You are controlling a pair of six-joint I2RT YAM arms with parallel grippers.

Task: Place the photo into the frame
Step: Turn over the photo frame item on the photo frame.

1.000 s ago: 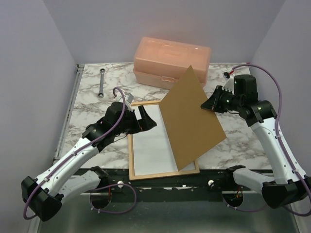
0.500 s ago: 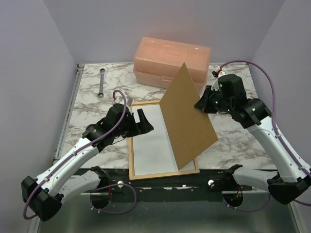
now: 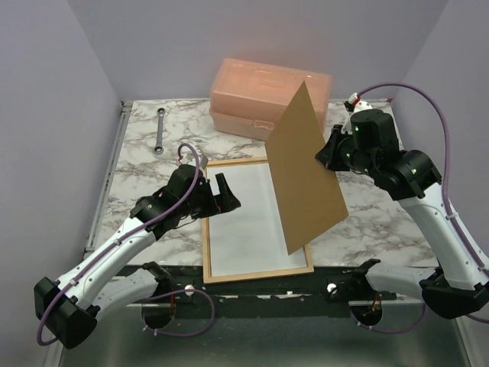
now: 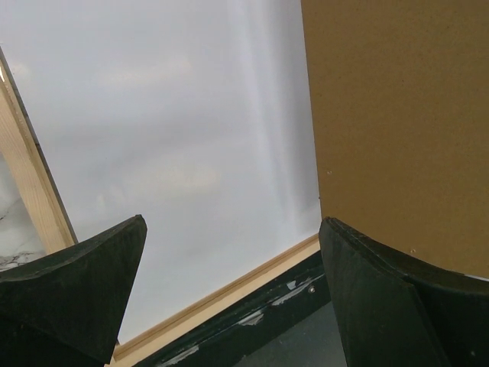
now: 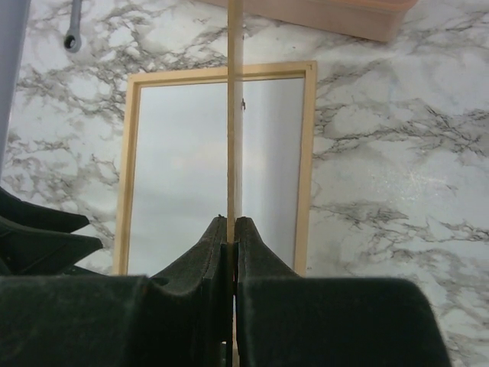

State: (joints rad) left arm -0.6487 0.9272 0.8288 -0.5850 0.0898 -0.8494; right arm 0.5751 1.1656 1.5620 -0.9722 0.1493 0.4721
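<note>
Brown fibreboard panel (image 3: 306, 176) pinched in my right hand (image 5: 231, 229) needs lowering flat onto the white-backed photo (image 3: 244, 222) inside the pine frame (image 4: 38, 191).

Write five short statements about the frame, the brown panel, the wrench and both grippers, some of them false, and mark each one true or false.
1. The right gripper has its fingers shut on the brown panel. True.
2. The brown panel lies flat in the frame. False: it is held up on edge, tilted, over the frame.
3. The left gripper is open. True.
4. The wrench lies inside the frame. False: it lies on the table at the back left, apart from the frame.
5. The photo lies inside the frame, white side up. True.
</note>
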